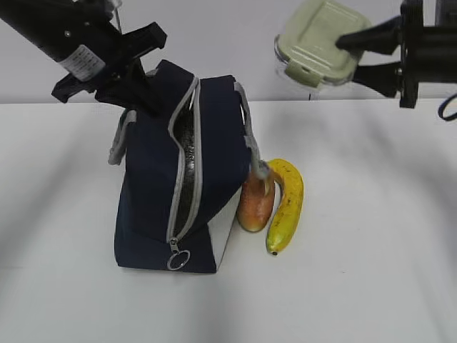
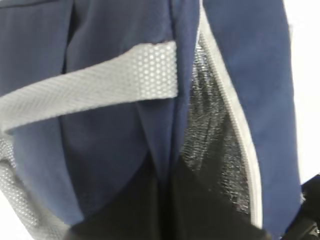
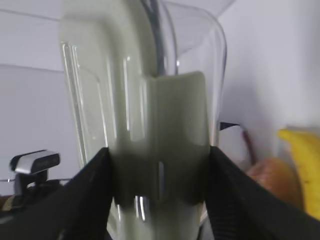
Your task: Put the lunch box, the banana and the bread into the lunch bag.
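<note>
The lunch box [image 1: 316, 41], clear with a sage-green lid, hangs in the air at far right, pinched by the right gripper [image 1: 351, 55] closed on its edge. The left gripper [image 1: 143, 89] grips the navy lunch bag [image 1: 153, 179] at its top left; its unzipped mouth shows silvery lining. Just right of the bag lie the bread [image 1: 255, 204] and the banana [image 1: 286, 204], touching.

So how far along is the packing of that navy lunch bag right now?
Done: the navy fabric lunch bag is unzipped, with the left gripper at its top edge. In hand: the right gripper holds the clear, green-lidded lunch box aloft. Left: the yellow banana and reddish-brown bread roll lie beside the bag.
</note>
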Controlling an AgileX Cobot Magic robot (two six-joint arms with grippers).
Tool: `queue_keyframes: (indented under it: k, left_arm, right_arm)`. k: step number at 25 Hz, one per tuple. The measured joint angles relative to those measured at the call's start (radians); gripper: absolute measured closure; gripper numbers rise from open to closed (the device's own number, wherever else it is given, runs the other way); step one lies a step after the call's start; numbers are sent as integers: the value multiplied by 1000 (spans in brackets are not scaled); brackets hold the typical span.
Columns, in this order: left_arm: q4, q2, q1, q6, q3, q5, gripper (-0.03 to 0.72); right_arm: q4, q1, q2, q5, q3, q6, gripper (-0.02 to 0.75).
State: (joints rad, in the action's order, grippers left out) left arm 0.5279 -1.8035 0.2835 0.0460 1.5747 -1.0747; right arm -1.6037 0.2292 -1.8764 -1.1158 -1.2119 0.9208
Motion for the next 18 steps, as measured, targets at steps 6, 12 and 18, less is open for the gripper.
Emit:
queue_keyframes:
  k: [6, 12, 18]
  left_arm:
    - [41, 0, 0, 32, 0, 6, 691]
    - [43, 0, 0, 40, 0, 12, 691]
    - [43, 0, 0, 40, 0, 19, 691]
  right_arm:
    - [19, -145, 61, -29, -106, -103, 347]
    - [135, -269, 61, -36, -122, -160, 347]
    - [227, -318, 40, -33, -122, -202, 347]
